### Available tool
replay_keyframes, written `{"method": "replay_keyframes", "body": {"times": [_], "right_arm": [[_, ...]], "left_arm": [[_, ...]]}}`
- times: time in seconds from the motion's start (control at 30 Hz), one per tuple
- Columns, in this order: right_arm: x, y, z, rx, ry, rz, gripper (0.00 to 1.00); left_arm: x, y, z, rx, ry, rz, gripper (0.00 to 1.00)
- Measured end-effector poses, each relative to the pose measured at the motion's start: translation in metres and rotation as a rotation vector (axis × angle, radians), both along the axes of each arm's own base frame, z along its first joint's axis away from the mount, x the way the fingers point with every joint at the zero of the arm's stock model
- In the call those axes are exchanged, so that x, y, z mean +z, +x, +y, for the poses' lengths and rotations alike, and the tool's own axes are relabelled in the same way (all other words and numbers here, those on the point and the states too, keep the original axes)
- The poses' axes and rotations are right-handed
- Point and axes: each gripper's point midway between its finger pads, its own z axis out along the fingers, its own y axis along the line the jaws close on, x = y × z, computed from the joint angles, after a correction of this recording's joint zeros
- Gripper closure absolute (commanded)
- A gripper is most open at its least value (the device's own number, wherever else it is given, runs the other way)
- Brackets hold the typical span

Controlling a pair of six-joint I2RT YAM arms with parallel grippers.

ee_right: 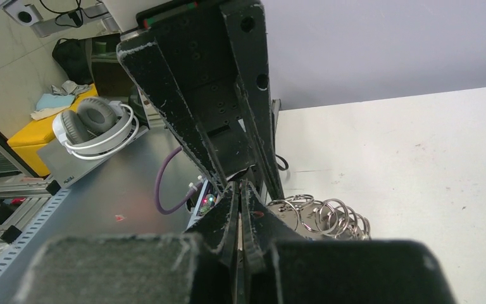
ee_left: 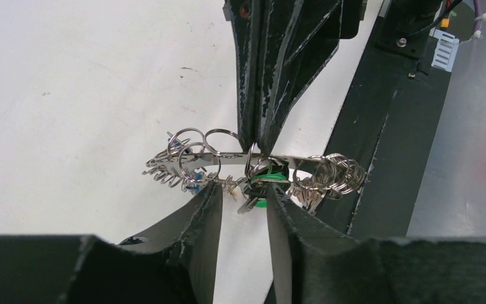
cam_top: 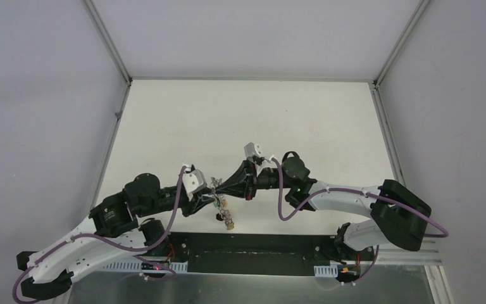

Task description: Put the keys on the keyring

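1. Silvery metal, the keyring (ee_left: 224, 156) is hanging crosswise between the two arms over the white counter (ee_left: 69, 95), with small rings (ee_left: 338, 174) crowding both its ends.
2. At its left end, bits of a blue tag (ee_left: 176, 147) are showing among the rings. Whether that key is threaded on, I cannot tell.
3. The left jaws are reaching in under the keyring's middle, standing narrowly apart and pinching nothing.
4. The green key (ee_left: 267, 180) is dangling in the gap between them, just under the keyring, and seems to be sitting on it already.
5. The right jaws are reaching in from the opposite side, clamping shut on the keyring's flat bar just above the green key and carrying the whole bunch.
6. By my reading, the step in hand is letting go of the green key once it is threaded.
7. The next move is calling for a handover to the left jaws, which are closing just before the right grip is opening, and then a check on the blue key.
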Motion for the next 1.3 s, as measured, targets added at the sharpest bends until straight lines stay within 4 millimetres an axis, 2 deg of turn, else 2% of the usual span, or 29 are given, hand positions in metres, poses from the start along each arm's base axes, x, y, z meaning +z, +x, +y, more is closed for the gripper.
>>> {"method": "replay_keyframes", "body": {"times": [0.13, 0.27, 0.5, 0.63, 1.07, 1.17, 1.3], "right_arm": [[0.003, 0.0, 0.0, 0.0, 0.011, -0.006, 1.0], [0.004, 0.0, 0.0, 0.0, 0.017, -0.01, 1.0], [0.004, 0.0, 0.0, 0.0, 0.018, -0.009, 1.0], [0.004, 0.0, 0.0, -0.001, 0.018, -0.006, 1.0], [0.007, 0.0, 0.0, -0.002, 0.03, -0.009, 1.0], [0.007, 0.0, 0.0, -0.001, 0.03, -0.009, 1.0], [0.007, 0.0, 0.0, 0.0, 0.03, -0.009, 1.0]], "left_arm": [[0.004, -0.002, 0.008, 0.015, -0.014, -0.016, 0.58], [0.013, -0.006, 0.016, 0.018, -0.053, -0.04, 0.57], [0.026, -0.01, 0.021, 0.019, -0.092, -0.049, 0.7], [0.029, -0.01, 0.017, 0.015, -0.099, -0.031, 0.76], [0.024, -0.006, -0.003, -0.002, -0.089, 0.039, 0.75], [0.024, -0.007, -0.007, -0.016, -0.091, 0.046, 0.79], [0.024, -0.007, -0.008, -0.02, -0.091, 0.051, 0.96]]}}
